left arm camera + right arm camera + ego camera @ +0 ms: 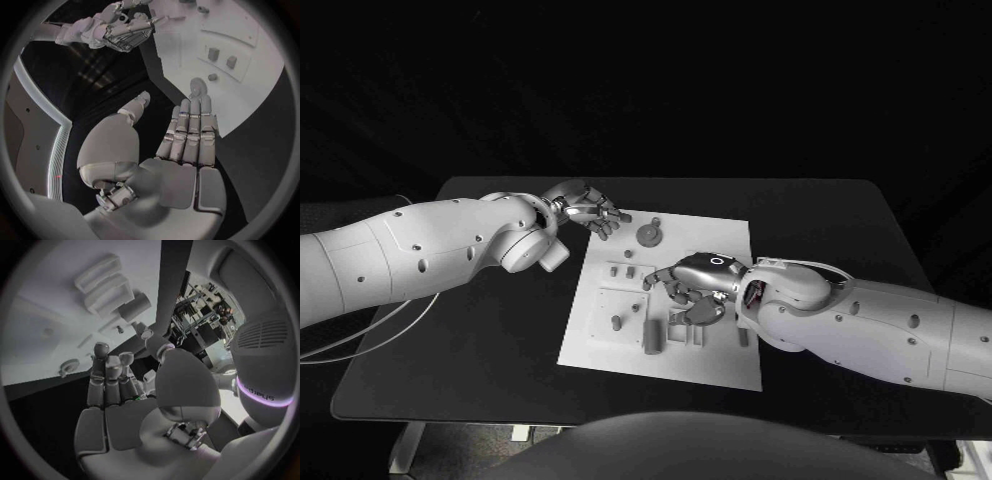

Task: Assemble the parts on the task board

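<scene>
From my remote station I see both arms over the black worktop (473,350), where the white task board (718,365) lies at the middle with its grey parts spread across it. My left robot hand (584,209) hangs at the board's far left corner, palm bare and fingers (187,131) held straight and side by side, thumb set apart, gripping nothing; the left wrist view shows its fingertips just short of a round-headed part (651,233) near that corner. My right robot hand (692,290) is held well above the middle of the board, fingers curled above the parts; in the right wrist view its fingers (105,382) are bent, curling at the tips, and the palm is bare, so I cannot tell whether it has hold of anything. A long dark bar (653,336) lies on the board near its front edge, just beside that hand, and two small upright pieces (622,270) stand between the two hands.
</scene>
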